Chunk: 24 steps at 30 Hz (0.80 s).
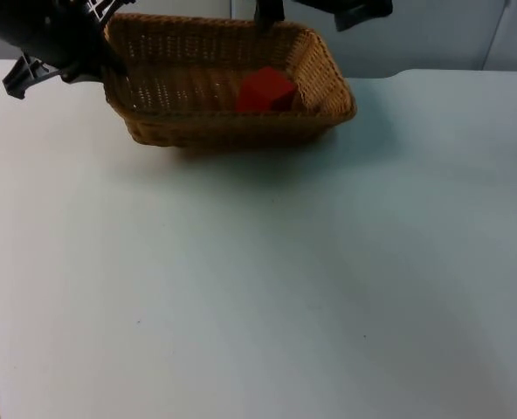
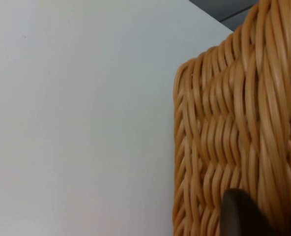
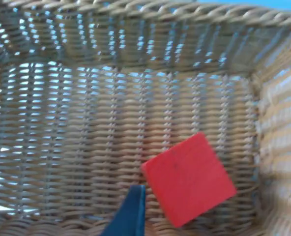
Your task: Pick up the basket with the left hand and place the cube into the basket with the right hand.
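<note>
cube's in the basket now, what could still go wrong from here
The left gripper grips only one end of the woven wicker basket, so the far end could sag or slip. The red cube lies loose near that far end and might slide if the basket tilts. The right gripper hangs just above the rim and could catch it.

White table [image 1: 267, 288], grey partition wall [image 1: 433, 35]

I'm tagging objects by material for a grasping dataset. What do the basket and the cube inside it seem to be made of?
The basket looks like woven wicker or rattan: tan strands plaited over ribs, slightly glossy, with light showing through gaps in its walls. The cube looks like a solid painted block, wood or plastic, I cannot tell which: even matt red faces, sharp straight edges, no visible grain.
</note>
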Each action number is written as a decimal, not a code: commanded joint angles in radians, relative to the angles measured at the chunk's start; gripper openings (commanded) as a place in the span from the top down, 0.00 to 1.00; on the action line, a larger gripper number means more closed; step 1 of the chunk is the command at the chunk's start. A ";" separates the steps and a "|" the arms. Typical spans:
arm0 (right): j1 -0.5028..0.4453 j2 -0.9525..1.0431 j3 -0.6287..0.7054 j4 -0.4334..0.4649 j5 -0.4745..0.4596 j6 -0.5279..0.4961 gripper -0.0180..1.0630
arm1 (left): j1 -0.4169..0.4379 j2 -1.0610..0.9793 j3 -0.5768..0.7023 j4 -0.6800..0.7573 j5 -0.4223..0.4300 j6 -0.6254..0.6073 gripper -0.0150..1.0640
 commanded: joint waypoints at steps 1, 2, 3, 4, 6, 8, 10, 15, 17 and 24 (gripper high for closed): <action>-0.002 -0.043 -0.011 -0.047 0.002 -0.001 0.15 | 0.001 -0.013 -0.011 -0.032 -0.005 -0.009 0.99; -0.002 -0.058 -0.011 -0.076 0.012 -0.001 0.15 | 0.001 -0.013 -0.011 -0.032 -0.005 -0.009 0.99; -0.002 -0.076 -0.011 -0.104 0.026 -0.001 0.15 | 0.001 -0.013 -0.011 -0.032 -0.005 -0.009 0.99; -0.002 -0.091 -0.011 -0.124 0.037 -0.001 0.15 | 0.001 -0.013 -0.011 -0.032 -0.005 -0.009 0.99; -0.002 -0.114 -0.011 -0.147 0.063 -0.001 0.15 | 0.001 -0.013 -0.011 -0.032 -0.005 -0.009 0.99; -0.003 -0.137 -0.011 -0.167 0.097 0.005 0.15 | 0.001 -0.013 -0.011 -0.032 -0.005 -0.009 0.99; -0.007 -0.147 -0.011 -0.178 0.115 0.007 0.15 | 0.001 -0.013 -0.011 -0.032 -0.005 -0.009 0.99; -0.020 -0.173 -0.011 -0.178 0.166 0.007 0.18 | 0.001 -0.013 -0.011 -0.032 -0.005 -0.009 0.99; -0.024 -0.181 -0.011 -0.178 0.178 0.007 0.20 | 0.001 -0.013 -0.011 -0.032 -0.005 -0.009 0.99; -0.032 -0.201 -0.011 -0.185 0.185 0.007 0.27 | 0.001 -0.013 -0.011 -0.032 -0.009 -0.009 0.99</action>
